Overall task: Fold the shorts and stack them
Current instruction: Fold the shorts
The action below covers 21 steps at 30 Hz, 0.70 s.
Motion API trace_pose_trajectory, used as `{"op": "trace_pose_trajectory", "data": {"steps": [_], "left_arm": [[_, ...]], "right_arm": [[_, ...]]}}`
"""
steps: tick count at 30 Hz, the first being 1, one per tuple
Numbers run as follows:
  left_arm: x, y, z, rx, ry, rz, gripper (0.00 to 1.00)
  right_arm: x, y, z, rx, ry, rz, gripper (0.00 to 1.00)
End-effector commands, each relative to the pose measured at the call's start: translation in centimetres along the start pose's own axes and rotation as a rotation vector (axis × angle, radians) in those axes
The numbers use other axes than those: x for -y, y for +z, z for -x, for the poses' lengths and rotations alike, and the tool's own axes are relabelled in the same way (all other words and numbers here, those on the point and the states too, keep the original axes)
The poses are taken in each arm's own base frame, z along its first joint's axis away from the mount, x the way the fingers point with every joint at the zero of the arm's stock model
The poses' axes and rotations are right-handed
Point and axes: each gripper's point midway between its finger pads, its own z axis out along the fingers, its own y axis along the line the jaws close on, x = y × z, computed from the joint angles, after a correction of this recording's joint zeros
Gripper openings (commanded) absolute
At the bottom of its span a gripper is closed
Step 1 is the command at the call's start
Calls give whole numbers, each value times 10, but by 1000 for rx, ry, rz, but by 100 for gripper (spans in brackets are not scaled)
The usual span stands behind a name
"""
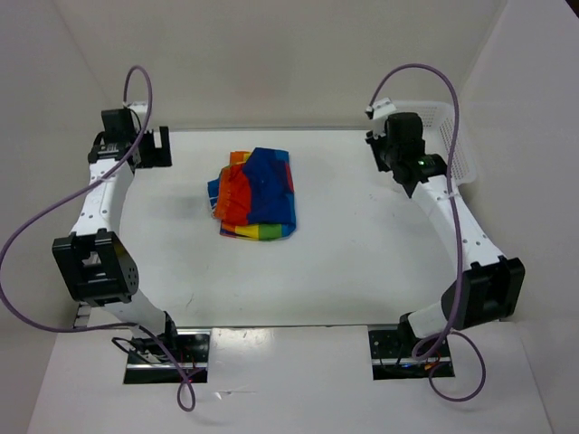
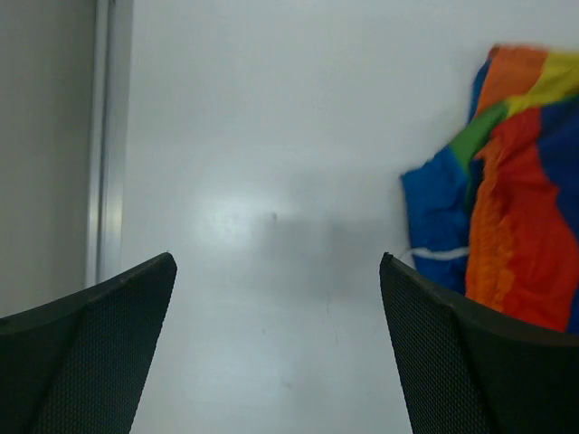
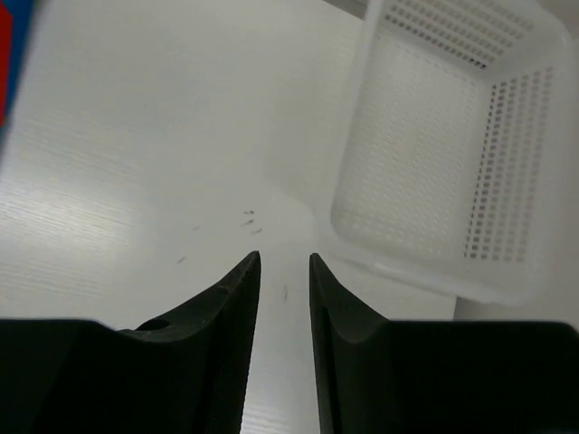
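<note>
The rainbow-striped shorts [image 1: 256, 194] lie folded in a compact bundle on the white table, toward the back middle. They show at the right edge of the left wrist view [image 2: 516, 199] and as a sliver at the top left of the right wrist view [image 3: 7, 54]. My left gripper [image 1: 156, 146] is at the back left, clear of the shorts, wide open and empty [image 2: 276, 258]. My right gripper [image 1: 380, 143] is at the back right next to the basket, its jaws nearly together with a narrow gap and nothing between them [image 3: 285, 258].
A white plastic mesh basket [image 1: 445, 136] stands at the back right corner, empty in the right wrist view [image 3: 434, 154]. White walls close in the table at the back and both sides. A table edge strip [image 2: 109, 136] runs left of my left gripper.
</note>
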Motion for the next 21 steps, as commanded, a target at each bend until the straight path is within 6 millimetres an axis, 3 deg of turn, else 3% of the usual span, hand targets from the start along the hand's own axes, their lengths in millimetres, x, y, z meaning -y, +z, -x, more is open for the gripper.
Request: {"op": "trace_pose_trajectory", "data": {"steps": [1,3,6,19,21], "left_arm": [[-5,-3,-37,-69,18,81,100],[-8,-7,-61,-106,12,86,100],[-6,-13,-77,-128,11,84,100],[-3,-33,-83,-92,-3,45,100],[-3,-34,-82,-83,-3,46,100]], "right_arm": [[20,-20,-4,37,-30,-59,34],[23,-22,-15,24,-35,-66,36],[21,-28,-22,23,-35,-66,37],[20,-41,-32,30,-25,-68,42],[21,-43,-30,39,-23,-71,47]]}}
